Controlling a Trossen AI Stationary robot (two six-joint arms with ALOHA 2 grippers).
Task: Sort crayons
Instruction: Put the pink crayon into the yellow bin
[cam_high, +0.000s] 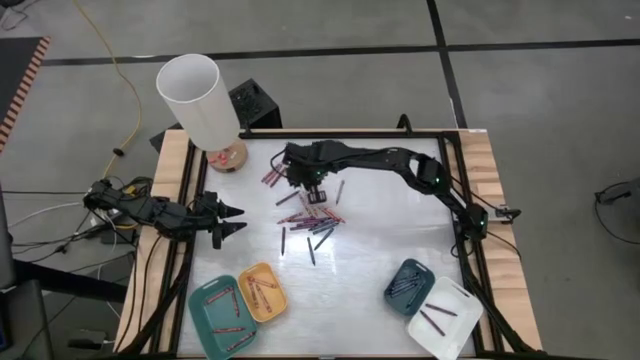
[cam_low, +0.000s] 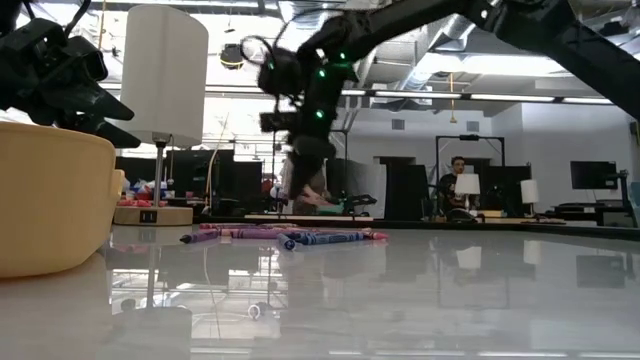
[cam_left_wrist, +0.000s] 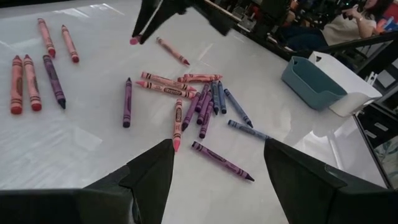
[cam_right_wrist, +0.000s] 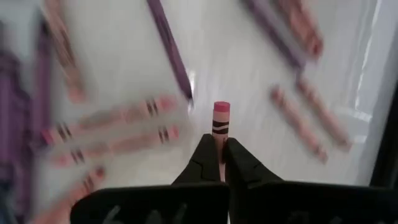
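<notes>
Several loose crayons (cam_high: 310, 225), red, pink, purple and blue, lie flat in the middle of the white table (cam_high: 380, 240); the left wrist view shows the same crayons (cam_left_wrist: 199, 99). My right gripper (cam_high: 315, 192) hangs above their far side, shut on a pink crayon (cam_right_wrist: 221, 119). It shows in the low view as my right gripper (cam_low: 303, 180), above the crayons (cam_low: 290, 237). At the table's left edge my left gripper (cam_high: 232, 220) waits open and holds nothing; its fingers (cam_left_wrist: 149, 174) frame the pile. My right gripper pinches one pink crayon between its two fingertips (cam_right_wrist: 205, 160). The crayon lies along the fingers and its free end (cam_right_wrist: 221, 112) sticks out past them. The fingers slant down from above. The crayon's tip (cam_left_wrist: 134, 40) hangs clear of the table.
A teal tray (cam_high: 205, 320) and a yellow tray (cam_high: 278, 300) with crayons stand near the front left. A dark-blue tray (cam_high: 395, 292) and a white tray (cam_high: 460, 325) stand at the front right. A lamp with a white shade (cam_high: 195, 100) is at the far left.
</notes>
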